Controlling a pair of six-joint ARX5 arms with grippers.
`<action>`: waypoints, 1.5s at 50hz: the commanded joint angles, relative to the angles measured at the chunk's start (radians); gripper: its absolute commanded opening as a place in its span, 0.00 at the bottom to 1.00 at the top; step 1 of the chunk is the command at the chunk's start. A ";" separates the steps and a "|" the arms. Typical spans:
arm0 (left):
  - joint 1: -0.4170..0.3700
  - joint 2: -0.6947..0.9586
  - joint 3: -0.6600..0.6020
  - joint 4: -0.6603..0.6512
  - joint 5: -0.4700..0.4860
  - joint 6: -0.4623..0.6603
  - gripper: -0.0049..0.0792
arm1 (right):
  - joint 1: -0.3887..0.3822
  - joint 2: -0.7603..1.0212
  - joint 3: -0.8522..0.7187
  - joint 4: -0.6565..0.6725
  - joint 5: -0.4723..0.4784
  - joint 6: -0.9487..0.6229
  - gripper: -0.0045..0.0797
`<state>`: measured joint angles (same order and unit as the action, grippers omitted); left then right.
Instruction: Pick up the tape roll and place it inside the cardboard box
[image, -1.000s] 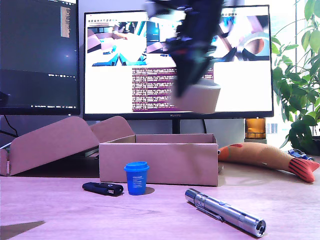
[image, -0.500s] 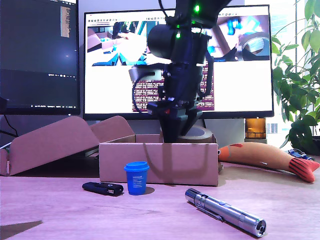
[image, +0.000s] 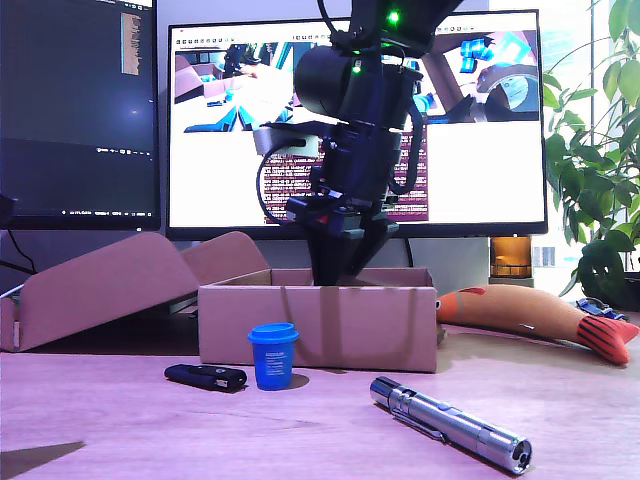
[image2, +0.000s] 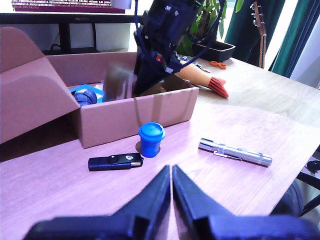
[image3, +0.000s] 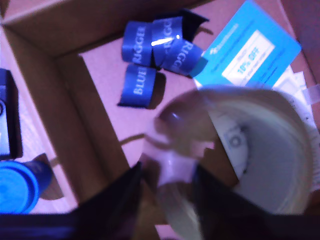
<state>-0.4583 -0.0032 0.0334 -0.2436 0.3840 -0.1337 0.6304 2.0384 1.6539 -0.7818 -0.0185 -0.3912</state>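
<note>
The cardboard box (image: 320, 325) stands mid-table before the monitor. From above, my second gripper (image: 335, 275) reaches down into it. In the second wrist view the tape roll (image3: 250, 165) is a wide, blurred ring low inside the box (image3: 95, 125), and my second gripper (image3: 167, 175) is shut on its near wall. The box's front wall hides the roll in the exterior view. My first gripper (image2: 171, 182) is shut with nothing in it. It hovers over the table short of the box (image2: 135, 112) and does not show in the exterior view.
A blue cup (image: 273, 355), a black USB stick (image: 205, 376) and a silver pen flashlight (image: 450, 423) lie in front of the box. A slanted cardboard piece (image: 100, 285) sits at the exterior view's left, a fish toy (image: 530, 315) at its right. Blue labels (image3: 155, 50) and a card (image3: 247, 52) lie inside the box.
My second gripper has come down from high above the box into it, carrying the tape roll. The roll has sunk below the box's rim, out of the exterior view.
</note>
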 joint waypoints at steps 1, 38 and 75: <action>0.000 -0.010 -0.016 0.003 0.000 0.003 0.04 | 0.004 -0.016 0.008 0.005 -0.004 -0.001 0.45; 0.000 -0.010 -0.016 0.005 -0.012 0.003 0.04 | 0.016 -0.032 0.333 -0.124 -0.005 0.232 0.04; 0.000 -0.010 -0.016 0.003 -0.135 0.003 0.04 | 0.002 -0.457 -0.248 0.266 0.115 0.353 0.04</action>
<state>-0.4583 -0.0032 0.0334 -0.2451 0.2806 -0.1337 0.6415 1.6108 1.4956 -0.5522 0.0742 -0.0498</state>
